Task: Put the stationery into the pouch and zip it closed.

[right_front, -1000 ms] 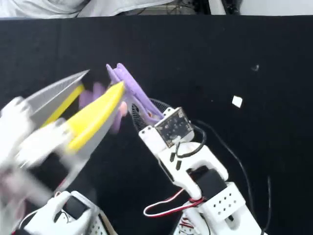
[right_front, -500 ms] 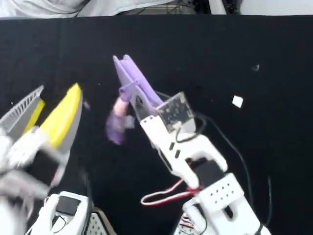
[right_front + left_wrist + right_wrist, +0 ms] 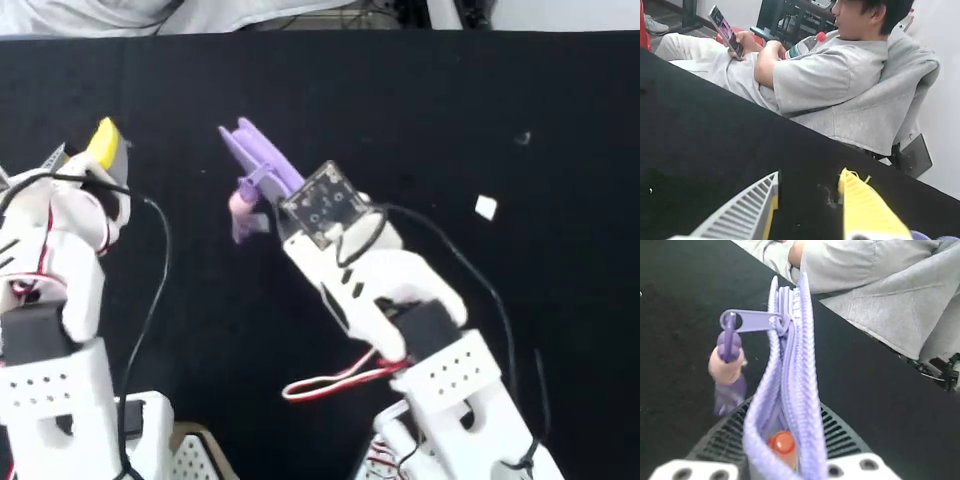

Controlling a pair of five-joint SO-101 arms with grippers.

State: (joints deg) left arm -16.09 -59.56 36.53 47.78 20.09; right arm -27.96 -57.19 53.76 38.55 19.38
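Observation:
A purple pouch (image 3: 262, 160) is held up edge-on over the black table, and my right gripper (image 3: 288, 200) is shut on its lower part. In the right wrist view the pouch (image 3: 790, 355) stands between the grey fingers (image 3: 725, 442). Its zip pull (image 3: 751, 320) sits partway along the seam, with a pink-and-purple charm (image 3: 726, 369) hanging from it. The seam gapes near the gripper, and an orange item (image 3: 782, 442) shows inside. My left gripper (image 3: 78, 152) is far to the left, open and empty, its yellow finger (image 3: 865, 215) apart from the grey one.
A small white piece (image 3: 485, 207) lies on the black table (image 3: 420, 100) to the right of the pouch. Cables trail from both arm bases at the near edge. A seated person is beyond the table's far edge.
My left gripper has drawn back from the pouch to the far left. The charm it was near now hangs free. The right gripper with the pouch has shifted slightly.

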